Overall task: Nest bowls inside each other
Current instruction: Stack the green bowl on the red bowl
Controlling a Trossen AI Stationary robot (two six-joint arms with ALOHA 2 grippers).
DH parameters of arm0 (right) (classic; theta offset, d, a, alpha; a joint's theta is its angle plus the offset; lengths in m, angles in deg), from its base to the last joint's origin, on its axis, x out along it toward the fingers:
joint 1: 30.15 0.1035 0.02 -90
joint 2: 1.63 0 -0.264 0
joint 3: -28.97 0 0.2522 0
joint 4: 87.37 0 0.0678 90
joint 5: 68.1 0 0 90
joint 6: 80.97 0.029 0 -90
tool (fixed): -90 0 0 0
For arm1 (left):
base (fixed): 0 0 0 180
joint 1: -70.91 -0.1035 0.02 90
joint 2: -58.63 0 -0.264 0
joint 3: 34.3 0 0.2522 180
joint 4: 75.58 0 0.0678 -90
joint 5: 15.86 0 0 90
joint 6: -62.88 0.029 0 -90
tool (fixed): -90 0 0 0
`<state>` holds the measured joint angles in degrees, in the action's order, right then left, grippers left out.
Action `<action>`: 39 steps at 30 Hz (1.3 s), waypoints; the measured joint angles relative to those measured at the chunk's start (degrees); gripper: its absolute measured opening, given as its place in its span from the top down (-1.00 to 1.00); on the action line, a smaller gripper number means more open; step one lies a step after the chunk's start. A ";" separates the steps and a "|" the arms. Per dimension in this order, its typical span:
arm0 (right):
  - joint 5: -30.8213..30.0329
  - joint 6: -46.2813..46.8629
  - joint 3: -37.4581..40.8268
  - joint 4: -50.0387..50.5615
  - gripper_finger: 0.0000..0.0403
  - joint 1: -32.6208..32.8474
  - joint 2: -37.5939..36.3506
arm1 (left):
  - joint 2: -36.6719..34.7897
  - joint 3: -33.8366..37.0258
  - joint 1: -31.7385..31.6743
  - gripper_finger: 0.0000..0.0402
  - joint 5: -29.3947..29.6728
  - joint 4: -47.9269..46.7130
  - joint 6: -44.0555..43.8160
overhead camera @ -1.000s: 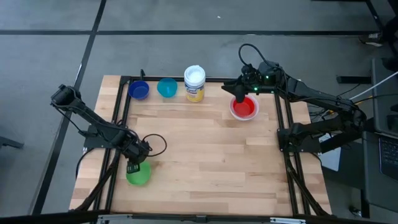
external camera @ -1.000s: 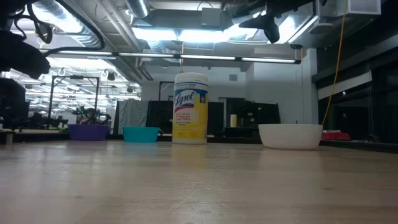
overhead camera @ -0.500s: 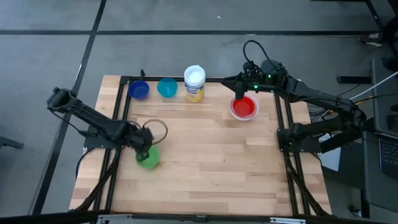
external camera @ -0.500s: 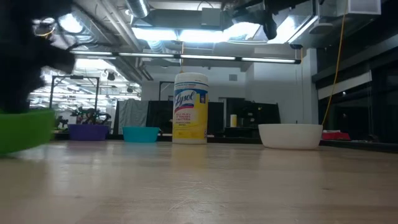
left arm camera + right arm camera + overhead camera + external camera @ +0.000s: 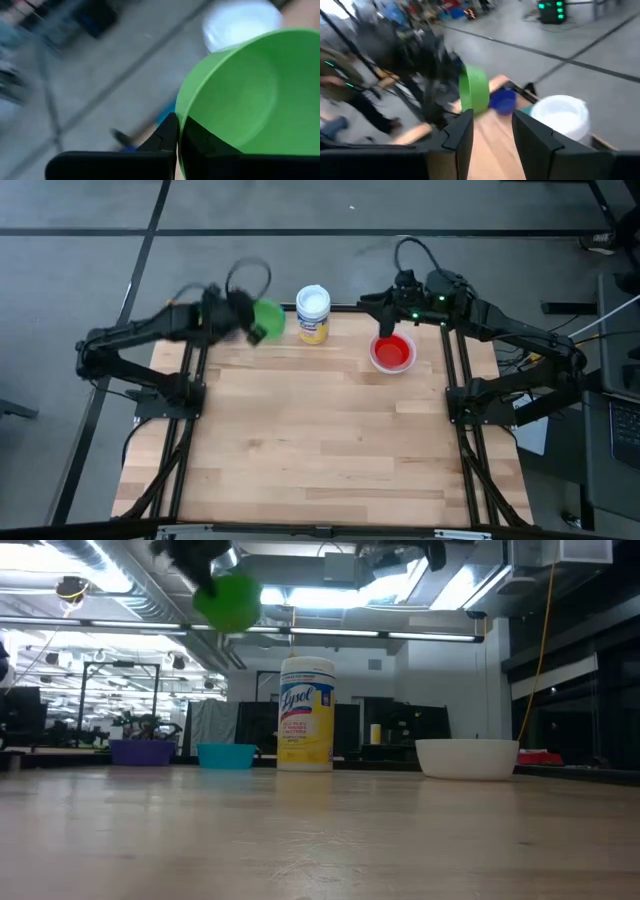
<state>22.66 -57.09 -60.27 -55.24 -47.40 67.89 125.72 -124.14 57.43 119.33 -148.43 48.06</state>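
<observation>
A green bowl (image 5: 268, 318) hangs high over the table's far left edge with my left gripper (image 5: 250, 320) shut on it; the low view shows that bowl (image 5: 228, 602) well above the table. Below it a dark blue bowl (image 5: 143, 752) and a teal bowl (image 5: 227, 755) stand on their bases. The red bowl (image 5: 392, 352) sits inside the white bowl (image 5: 467, 758) at the far right. My right gripper (image 5: 378, 308) is open in the air just beyond the red bowl, with nothing between its fingers (image 5: 465, 132). My left gripper pinches the green bowl's rim (image 5: 181, 107), one finger inside the bowl and one outside. The bowl is lifted clear of the table and tilted, with its opening turned sideways.
An upright yellow-labelled container with a white lid (image 5: 313, 312) stands at the far edge, between the green bowl and the red bowl. The wooden tabletop (image 5: 320, 440) lies bare in the middle and near part. A black frame runs along the table's sides.
My left gripper has carried the green bowl from the table's near left part up and toward the far edge, turning as it went; the bowl has gone from standing on the table to hanging tilted high above the blue and teal bowls. My right gripper has risen a little.
</observation>
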 joint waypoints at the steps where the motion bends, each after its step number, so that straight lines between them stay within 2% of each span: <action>1: -1.86 -0.72 -1.14 1.28 0.30 0.71 0.87 | 1.36 -2.89 -1.84 0.99 0.54 1.54 3.99; 6: -18.45 -6.25 -8.80 9.34 0.26 5.21 7.68 | 8.21 -14.12 -7.33 0.99 0.53 11.55 21.03; 9: -26.85 -11.03 -14.92 10.91 0.24 7.89 13.43 | 12.71 -19.54 -8.78 0.99 -1.77 15.40 26.50; 16: -34.76 -15.77 -28.92 17.61 0.18 8.00 24.52 | 21.51 -29.31 -8.77 0.99 -3.49 16.55 31.73; 21: -34.40 -17.31 -32.84 17.97 0.12 7.19 26.06 | 23.59 -31.33 -8.66 0.99 -4.49 20.53 33.19; 31: -34.57 -17.31 -32.83 17.66 0.11 5.47 25.64 | 23.73 -31.34 -8.80 0.99 -6.77 24.56 32.65; 39: -34.40 -17.22 -32.83 14.53 0.16 3.38 25.62 | 24.20 -31.34 -8.66 0.99 -11.52 28.15 32.48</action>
<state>-11.74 -74.31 -93.10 -40.71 -44.02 93.50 149.93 -155.48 48.77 107.81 -120.29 80.55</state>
